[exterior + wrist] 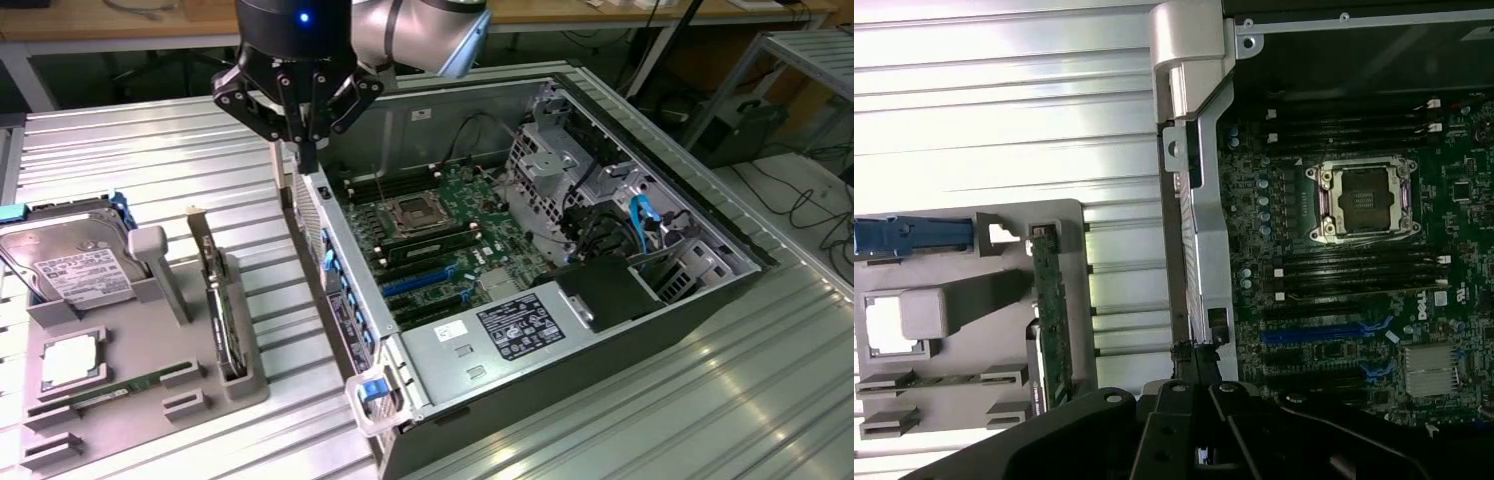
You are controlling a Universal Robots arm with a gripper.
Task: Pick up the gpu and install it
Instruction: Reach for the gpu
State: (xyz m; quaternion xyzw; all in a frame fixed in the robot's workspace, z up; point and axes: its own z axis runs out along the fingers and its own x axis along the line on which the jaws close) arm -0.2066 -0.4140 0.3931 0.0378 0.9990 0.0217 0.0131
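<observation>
Above the rear edge of the open computer case, the claw is seen pinched fully together, with nothing held. Well apart from it, toward the exterior view's left, the gpu is stood on edge in a slot of the grey holder, which is set on the ribbed metal surface beside the case; a hard drive is kept in the same holder.

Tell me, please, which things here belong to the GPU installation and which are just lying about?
Belongs to the job:
- gpu, standing on edge in the grey holder
- open computer case and its motherboard
- gripper, shut, holding nothing, over the case's wall

Just lying about:
- hard drive
- memory stick
</observation>
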